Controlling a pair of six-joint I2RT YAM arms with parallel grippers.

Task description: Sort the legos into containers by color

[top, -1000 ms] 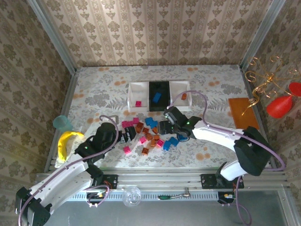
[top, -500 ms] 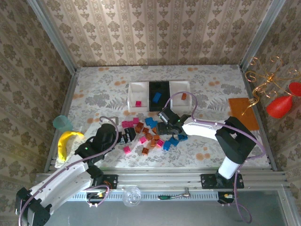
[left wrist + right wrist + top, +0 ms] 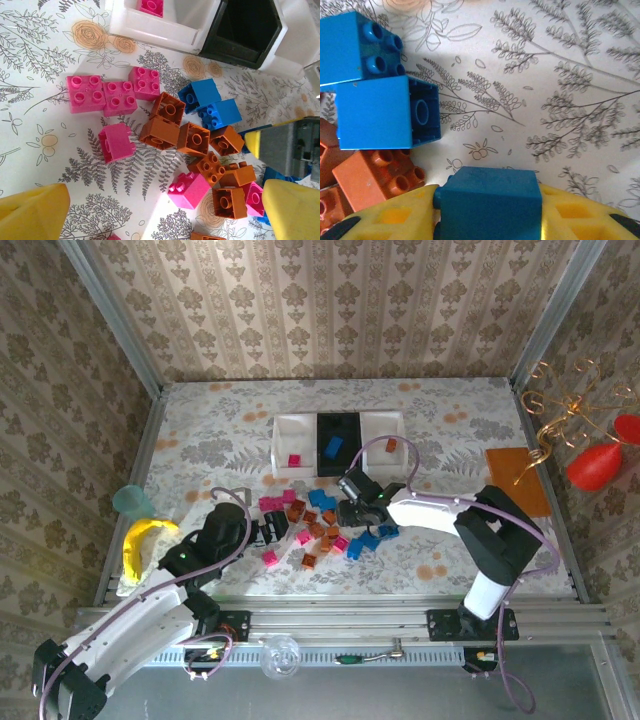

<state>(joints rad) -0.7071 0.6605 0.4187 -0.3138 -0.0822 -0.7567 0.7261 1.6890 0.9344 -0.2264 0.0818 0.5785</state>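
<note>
Legos (image 3: 315, 525) in pink, blue and orange-brown lie in a loose pile in front of three containers. The left white tray (image 3: 280, 440) holds a pink brick, the black middle tray (image 3: 340, 423) a blue one, the right white tray (image 3: 385, 422) an orange one. My right gripper (image 3: 354, 506) is down at the pile's right side. In the right wrist view its yellow fingers (image 3: 395, 215) press both sides of a blue lego (image 3: 490, 197). My left gripper (image 3: 274, 528) stands open at the pile's left edge, yellow fingertips (image 3: 35, 210) wide apart over a pink brick (image 3: 189, 189).
A teal cup (image 3: 130, 502) and a yellow object (image 3: 145, 545) sit at the table's left edge. An orange-brown mat (image 3: 518, 480) lies at the right, with a red and gold ornament (image 3: 595, 460) beyond it. Two loose blue bricks (image 3: 385, 107) lie just ahead of the right fingers.
The right arm came down at the pile and its jaws came together on a blue lego. The left arm has stayed still, jaws wide.
</note>
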